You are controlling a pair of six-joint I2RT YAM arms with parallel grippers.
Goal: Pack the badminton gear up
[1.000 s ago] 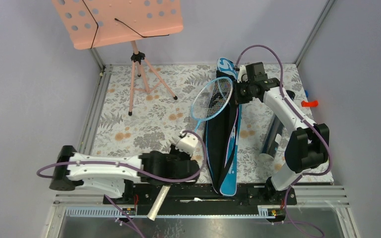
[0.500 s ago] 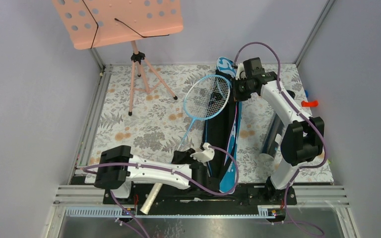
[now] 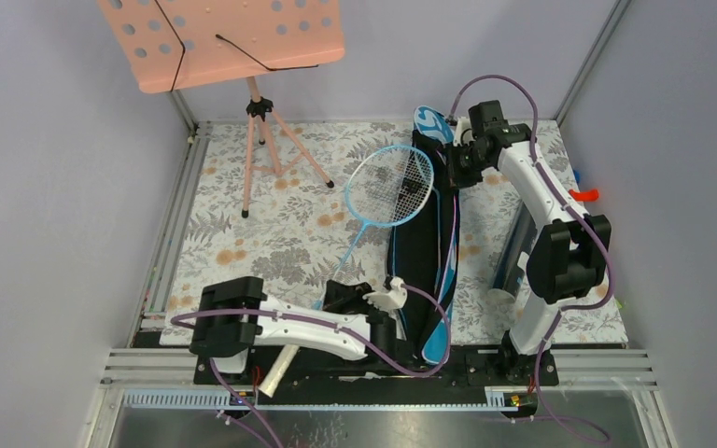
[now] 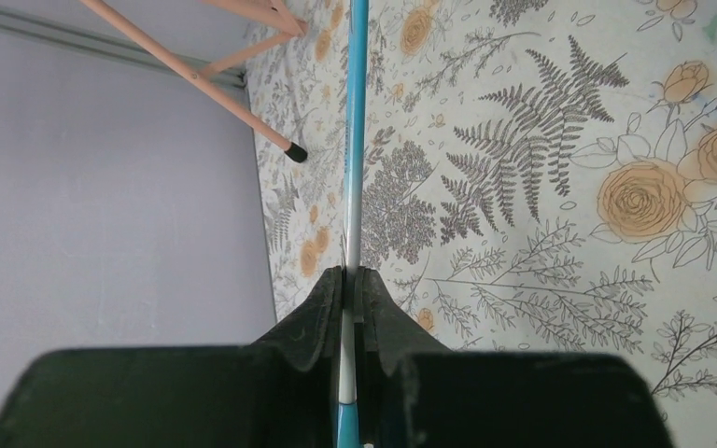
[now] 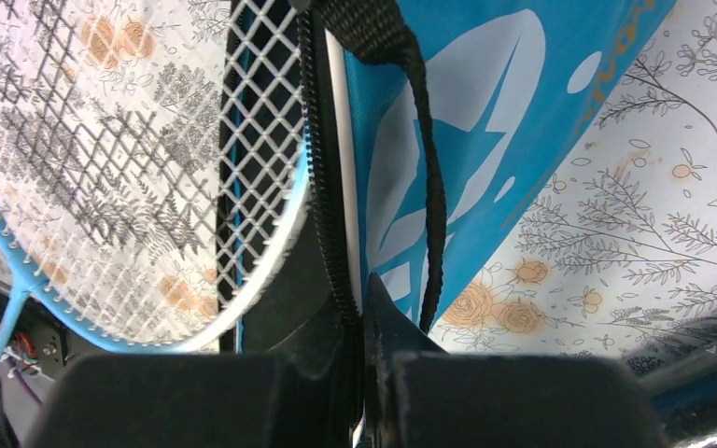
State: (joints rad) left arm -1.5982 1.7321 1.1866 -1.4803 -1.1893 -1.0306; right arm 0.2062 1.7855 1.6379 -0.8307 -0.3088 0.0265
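Note:
A light-blue-framed racket (image 3: 392, 185) lies with its head over the open top of the blue "SPORT" bag (image 3: 441, 280) and its shaft slanting down-left. My left gripper (image 3: 338, 293) is shut on the thin shaft (image 4: 355, 140) just above the cream handle (image 3: 280, 370), which sticks out over the near rail. My right gripper (image 3: 452, 174) is shut on the bag's zipper edge (image 5: 322, 187) and holds the flap (image 5: 467, 121) up beside the racket head (image 5: 131, 140). The dark tube (image 3: 513, 250) lies right of the bag. No shuttlecock shows.
The pink music stand (image 3: 224, 37) on its tripod (image 3: 263, 140) stands at the back left; one tripod foot (image 4: 294, 149) is near the shaft. An orange item (image 3: 582, 194) sits off the mat at the right wall. Metal rails run along the near edge.
My left gripper turned at the wrist but barely moved, and the racket's head stays about where it was. My right gripper stayed almost in place at the bag edge.

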